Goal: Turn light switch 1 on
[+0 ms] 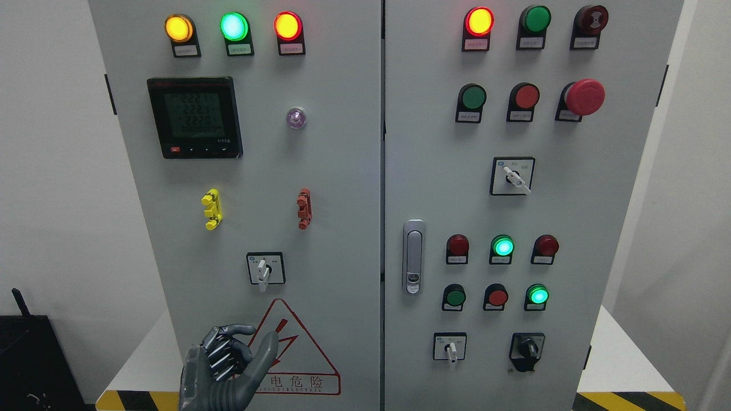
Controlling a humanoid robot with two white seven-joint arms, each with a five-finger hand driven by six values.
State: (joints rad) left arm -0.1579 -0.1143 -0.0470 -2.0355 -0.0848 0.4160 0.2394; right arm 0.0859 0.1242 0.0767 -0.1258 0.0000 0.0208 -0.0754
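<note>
Light switch 1 is hard to pin down from where I stand: the labels on the grey cabinet are too small to read, and several rotary selector switches sit across its two doors. My guess is that it is the small selector switch on the left door, since it sits just above the red warning triangle and is nearest to the only hand in sight. Its white lever points straight down. The left hand rises from the bottom edge in front of that triangle, below the switch and clear of it, fingers loosely curled with the thumb standing out, holding nothing. The right arm does not show. Indicator lamps glow along the top of both doors, and the meter is lit. As I judge it, the task has barely begun: the hand must lift to the lever, take it and turn it.
</note>
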